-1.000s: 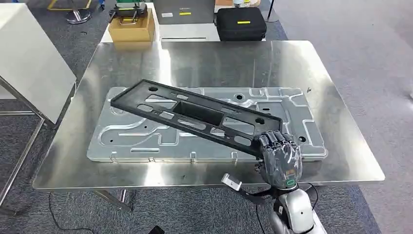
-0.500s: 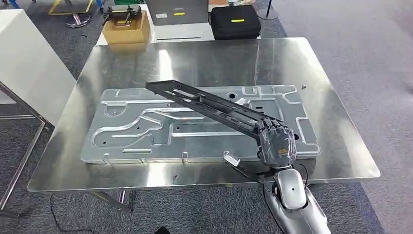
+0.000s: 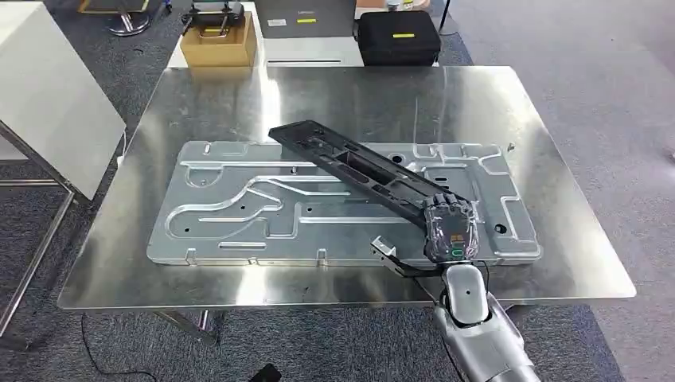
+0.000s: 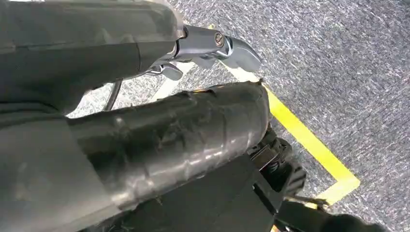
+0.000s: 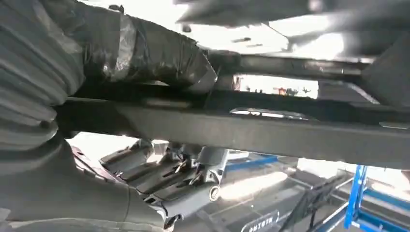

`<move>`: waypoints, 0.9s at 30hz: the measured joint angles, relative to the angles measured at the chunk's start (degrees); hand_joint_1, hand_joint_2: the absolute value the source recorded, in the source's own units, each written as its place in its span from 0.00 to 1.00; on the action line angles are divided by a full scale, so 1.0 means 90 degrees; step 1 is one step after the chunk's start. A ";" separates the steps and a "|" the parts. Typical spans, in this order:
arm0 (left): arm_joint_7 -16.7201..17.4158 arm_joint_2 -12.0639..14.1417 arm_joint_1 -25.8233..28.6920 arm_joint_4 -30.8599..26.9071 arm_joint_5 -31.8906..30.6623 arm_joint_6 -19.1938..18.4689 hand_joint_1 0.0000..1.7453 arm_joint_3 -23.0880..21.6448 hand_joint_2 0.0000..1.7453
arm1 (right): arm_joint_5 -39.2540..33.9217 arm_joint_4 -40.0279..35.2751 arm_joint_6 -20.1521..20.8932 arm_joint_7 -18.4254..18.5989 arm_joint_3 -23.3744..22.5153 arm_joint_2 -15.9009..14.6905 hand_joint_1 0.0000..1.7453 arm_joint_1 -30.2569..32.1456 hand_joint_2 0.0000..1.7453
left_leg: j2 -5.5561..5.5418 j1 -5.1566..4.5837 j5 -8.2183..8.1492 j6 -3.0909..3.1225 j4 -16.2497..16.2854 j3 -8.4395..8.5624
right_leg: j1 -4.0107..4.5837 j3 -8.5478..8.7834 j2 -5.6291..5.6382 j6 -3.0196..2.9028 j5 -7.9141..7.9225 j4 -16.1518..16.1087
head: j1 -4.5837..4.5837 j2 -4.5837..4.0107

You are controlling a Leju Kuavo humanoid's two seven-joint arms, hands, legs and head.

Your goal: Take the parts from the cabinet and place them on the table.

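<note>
Behind the far edge of the table: cardboard box (image 3: 216, 46) w/ a dark handled item on top, a black hard case (image 3: 396, 37) w/ yellow label to its right, and a grey unit (image 3: 304, 17) btwn them. White panel (image 3: 48, 87) on a metal frame stands off to the left. Grey carpet (image 3: 605, 95) all round; yellow floor tape (image 4: 309, 145) in the left wrist view.
</note>
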 joint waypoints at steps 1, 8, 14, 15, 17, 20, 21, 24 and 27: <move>0.0005 -0.0007 0.0002 0.0000 0.0002 0.0000 0.00 -0.0005 0.00 | 0.0002 0.0100 -0.0034 0.0002 0.0000 0.0022 0.00 -0.0045 1.00 | 0.0003 -0.0001 -0.0020 -0.0029 0.0008 0.0000 | 0.0020 0.0198 -0.0005 -0.0045 0.0042 -0.0462 | 0.0002 0.0000; 0.0027 -0.0002 -0.0007 0.0000 0.0085 0.0048 0.00 -0.0024 0.00 | -0.0002 0.0408 -0.0061 -0.0182 0.0032 0.0138 0.00 -0.0086 0.00 | 0.0026 -0.0016 -0.0365 -0.0243 0.0435 -0.0185 | 0.0008 0.0288 -0.0002 -0.0251 0.0077 -0.0631 | -0.0022 0.0000; -0.0015 0.0002 0.0047 0.0000 0.0207 0.0136 0.00 -0.0022 0.00 | -0.0049 0.0230 -0.0194 -0.0457 0.0034 0.0136 0.00 0.0090 0.00 | 0.0030 0.0034 -0.0407 -0.0305 0.1270 -0.0607 | 0.0019 0.0317 0.0014 -0.0254 0.0054 -0.0613 | -0.0019 0.0000; -0.0015 0.0002 0.0048 0.0000 0.0233 0.0179 0.00 -0.0022 0.00 | -0.0072 0.0064 -0.0233 -0.0548 0.0034 0.0136 0.00 0.0179 0.00 | 0.0031 0.0036 -0.0101 -0.0287 0.0632 -0.0291 | 0.0017 0.0335 0.0022 -0.0234 0.0041 -0.0606 | -0.0019 0.0000; -0.0029 0.0002 0.0044 0.0000 0.0284 0.0221 0.00 -0.0022 0.00 | -0.0092 -0.0329 -0.0294 -0.0683 0.0034 0.0110 0.00 0.0338 0.00 | 0.0023 -0.0004 -0.0043 -0.0241 0.0005 0.0023 | 0.0062 0.0325 0.0027 -0.0171 0.0013 -0.0579 | -0.0019 0.0000; -0.0041 0.0010 0.0104 -0.0002 0.0350 0.0267 0.00 -0.0017 0.00 | -0.0095 -0.0880 -0.0296 -0.0841 0.0034 0.0024 0.00 0.0590 0.00 | 0.0013 -0.0032 -0.0018 -0.0153 0.0006 0.0008 | 0.0036 0.0347 0.0027 -0.0066 0.0030 -0.0611 | -0.0012 0.0000; -0.0049 0.0012 0.0119 0.0000 0.0377 0.0301 0.00 -0.0017 0.00 | -0.0095 -0.1152 -0.0313 -0.0926 0.0039 -0.0037 0.00 0.0672 0.00 | 0.0015 -0.0007 0.0015 -0.0096 -0.0047 0.0022 | 0.0043 0.0350 0.0029 -0.0009 0.0024 -0.0612 | -0.0015 0.0000; -0.0075 0.0015 0.0139 0.0000 0.0457 0.0321 0.00 -0.0005 0.00 | -0.0136 -0.1842 -0.0406 -0.1159 0.0066 -0.0299 0.00 0.0961 0.00 | 0.0033 0.0014 0.0051 0.0020 -0.0106 0.0047 | 0.0016 -0.0010 0.0022 0.0064 -0.0539 0.0214 | -0.0007 0.0000; -0.0090 0.0027 0.0187 -0.0002 0.0554 0.0423 0.00 0.0032 0.00 | -0.0455 -0.2553 -0.0483 -0.1392 0.0124 -0.0591 0.00 0.1387 0.00 | 0.0029 0.0002 0.0037 0.0039 -0.0092 0.0046 | 0.0014 -0.0560 0.0021 0.0102 -0.0953 0.1389 | -0.0010 0.0000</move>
